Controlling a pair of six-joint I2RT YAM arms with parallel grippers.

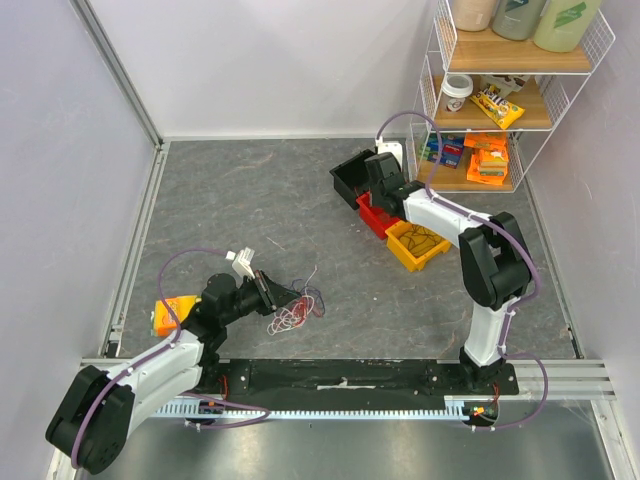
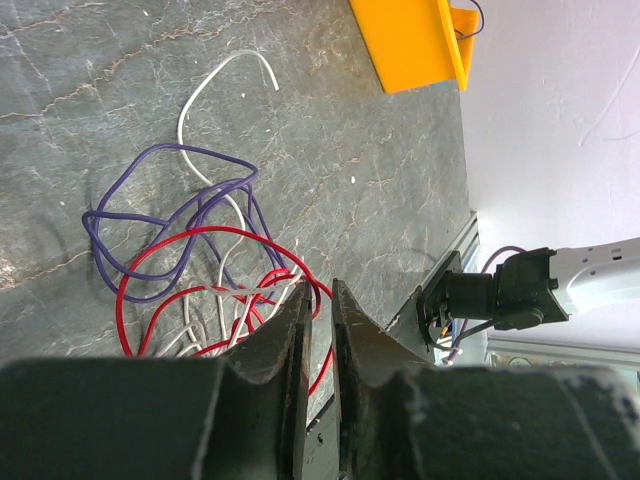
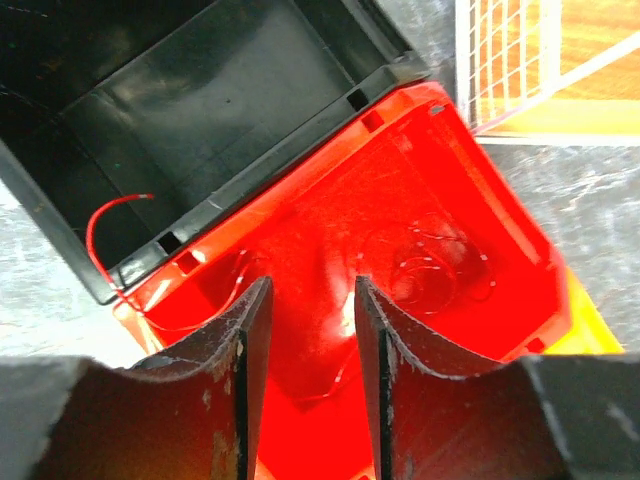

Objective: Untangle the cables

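The cables (image 1: 295, 315) lie as a small tangle of red, white and purple strands (image 2: 200, 260) on the grey table. My left gripper (image 1: 272, 292) sits at the tangle's left edge. Its jaws (image 2: 320, 287) stand a narrow gap apart, with a red strand running under the gap; whether any strand is pinched is hidden. My right gripper (image 1: 378, 195) hangs over the red bin (image 3: 480, 200), open (image 3: 310, 285), with nothing between its fingers. A thin red cable (image 3: 440, 265) lies coiled in that bin. A red strand (image 3: 110, 230) reaches from the red bin over the black bin (image 3: 200, 100).
The black bin (image 1: 350, 178), red bin (image 1: 375, 218) and yellow bin (image 1: 418, 245) stand in a row at the back right; the yellow one holds a dark strand. A wire shelf (image 1: 500, 100) of snacks stands behind them. An orange box (image 1: 175, 315) lies by my left arm.
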